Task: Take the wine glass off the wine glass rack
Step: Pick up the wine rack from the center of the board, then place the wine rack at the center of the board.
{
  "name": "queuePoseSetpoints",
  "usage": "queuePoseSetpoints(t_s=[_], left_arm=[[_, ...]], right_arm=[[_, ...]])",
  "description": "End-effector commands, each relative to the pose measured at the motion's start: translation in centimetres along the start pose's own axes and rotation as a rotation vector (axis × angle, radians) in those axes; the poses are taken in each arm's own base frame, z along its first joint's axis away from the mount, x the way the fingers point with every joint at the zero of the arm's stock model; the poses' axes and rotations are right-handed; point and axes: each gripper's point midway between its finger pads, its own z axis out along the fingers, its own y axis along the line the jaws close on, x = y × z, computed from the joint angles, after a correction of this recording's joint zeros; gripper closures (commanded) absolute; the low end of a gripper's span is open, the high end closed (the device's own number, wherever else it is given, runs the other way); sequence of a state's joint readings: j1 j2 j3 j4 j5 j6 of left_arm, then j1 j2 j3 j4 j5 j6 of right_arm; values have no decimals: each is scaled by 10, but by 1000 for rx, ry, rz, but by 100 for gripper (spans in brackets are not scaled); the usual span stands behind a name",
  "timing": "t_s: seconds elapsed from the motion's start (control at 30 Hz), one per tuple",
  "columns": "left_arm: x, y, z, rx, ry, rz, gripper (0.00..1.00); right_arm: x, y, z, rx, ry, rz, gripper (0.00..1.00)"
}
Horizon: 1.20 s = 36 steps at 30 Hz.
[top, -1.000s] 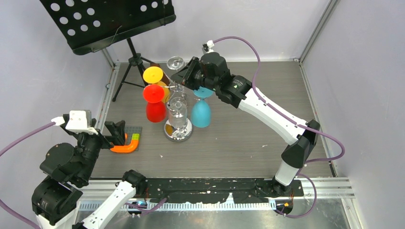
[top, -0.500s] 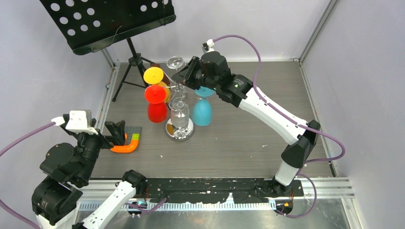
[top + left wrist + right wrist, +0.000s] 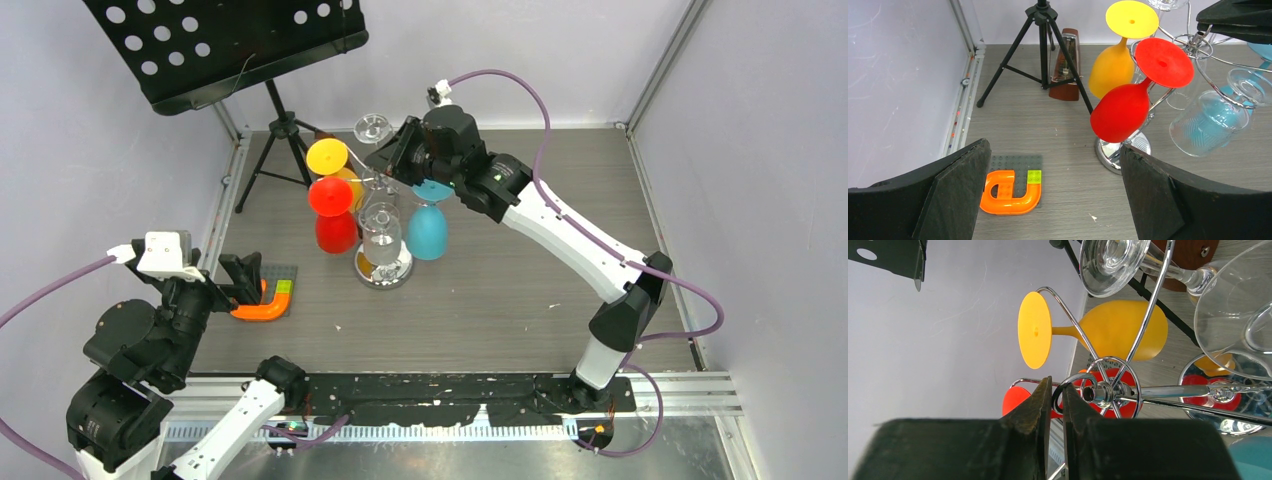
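The chrome wine glass rack (image 3: 385,268) stands mid-table on its round mirror base. Upside down from its arms hang a yellow wine glass (image 3: 327,157), a red one (image 3: 333,215), a blue one (image 3: 427,232) and a clear one (image 3: 381,235); another clear glass (image 3: 371,128) hangs at the back. My right gripper (image 3: 388,155) is at the top of the rack. In the right wrist view this gripper (image 3: 1057,390) is shut on a curled wire loop beside the rack's hub (image 3: 1105,392). My left gripper (image 3: 1054,146) stands open and empty, high at the left, apart from the rack.
A black music stand (image 3: 230,40) on a tripod (image 3: 280,130) stands at the back left, with a brown metronome (image 3: 1064,65) next to it. An orange curved piece (image 3: 265,300) lies on a dark studded plate by my left gripper. Grey walls close in both sides.
The rack, with its hanging glasses, has slid a little to the right across the table, held at the top by my right gripper. The left arm has not moved.
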State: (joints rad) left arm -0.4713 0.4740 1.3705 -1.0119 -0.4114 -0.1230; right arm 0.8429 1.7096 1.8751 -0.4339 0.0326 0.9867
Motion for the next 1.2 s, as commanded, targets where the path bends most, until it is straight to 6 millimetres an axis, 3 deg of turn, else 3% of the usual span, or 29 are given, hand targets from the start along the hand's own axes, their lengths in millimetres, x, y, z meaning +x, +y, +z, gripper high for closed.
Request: queuePoseSetpoints(t_s=[0.0, 0.67, 1.17], left_arm=[[-7, 2, 0, -14, -20, -8, 1], [-10, -4, 1, 9, -25, -38, 1], [-11, -11, 6, 31, -19, -59, 2]], right_arm=[[-119, 169, -147, -566, -377, 47, 94], [-135, 155, -196, -544, -455, 20, 94], [-137, 118, -226, -470, -492, 3, 94]])
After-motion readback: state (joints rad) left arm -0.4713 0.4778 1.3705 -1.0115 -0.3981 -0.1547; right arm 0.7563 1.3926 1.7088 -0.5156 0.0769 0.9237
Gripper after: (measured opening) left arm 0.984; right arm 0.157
